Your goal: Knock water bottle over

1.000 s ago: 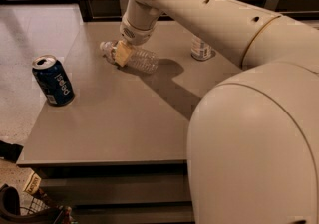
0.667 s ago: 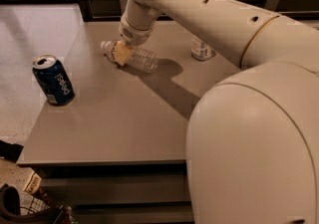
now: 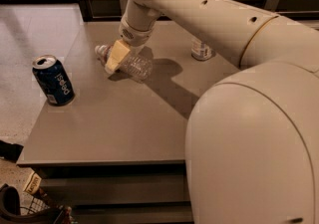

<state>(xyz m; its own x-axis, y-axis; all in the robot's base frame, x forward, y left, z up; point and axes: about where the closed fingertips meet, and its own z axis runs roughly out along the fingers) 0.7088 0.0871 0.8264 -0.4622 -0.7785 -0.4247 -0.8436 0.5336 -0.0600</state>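
The water bottle is a small clear ribbed plastic bottle lying on its side on the grey table, its cap end pointing left and away. My gripper hangs from the white arm directly over the bottle's neck end, its yellowish fingers touching or just above it.
A blue Pepsi can stands upright near the table's left edge. Another bottle with a white-blue label stands at the back, partly hidden behind my arm. My arm's large white body fills the right side. A basket sits on the floor, lower left.
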